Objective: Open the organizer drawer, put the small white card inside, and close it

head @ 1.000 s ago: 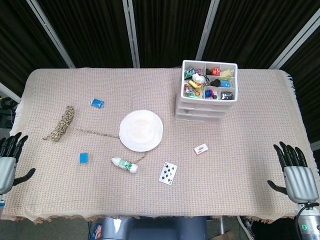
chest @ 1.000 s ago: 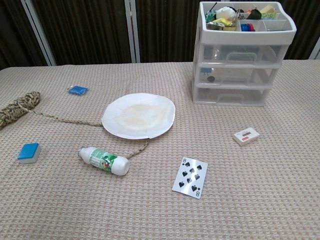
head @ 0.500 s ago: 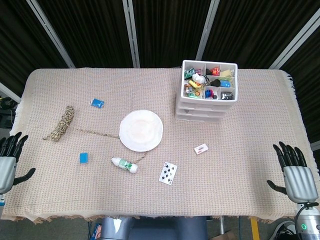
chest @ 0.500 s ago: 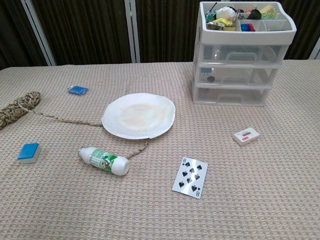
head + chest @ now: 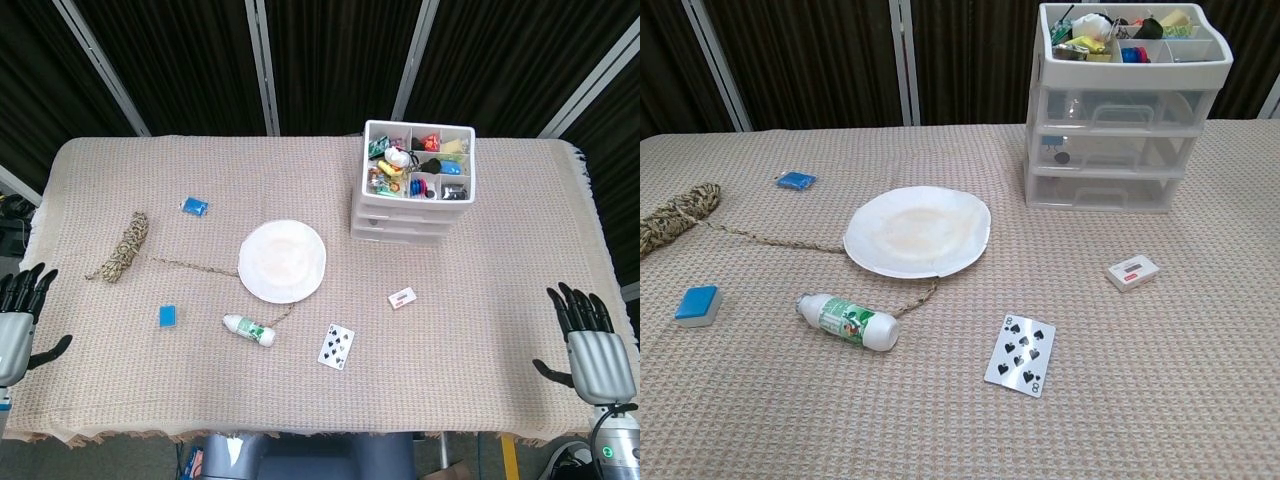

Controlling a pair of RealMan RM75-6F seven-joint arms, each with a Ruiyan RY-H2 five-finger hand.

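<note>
A white three-drawer organizer (image 5: pixel 412 212) (image 5: pixel 1127 150) stands at the back right of the table, its drawers closed and its top tray full of small coloured items. The small white card (image 5: pixel 402 297) (image 5: pixel 1132 272) with a red mark lies flat on the cloth in front of it. My left hand (image 5: pixel 15 325) hangs at the table's left edge, fingers spread and empty. At the right edge, my right hand (image 5: pixel 593 348) is likewise spread and holds nothing. Both are far from the card and drawers. Neither hand shows in the chest view.
A white plate (image 5: pixel 282 260) lies mid-table, with a rope coil (image 5: pixel 121 246) to its left and its tail running under the plate. A small bottle (image 5: pixel 251 330), a playing card (image 5: pixel 337 346), and two blue blocks (image 5: pixel 168 316) (image 5: pixel 194 206) lie around.
</note>
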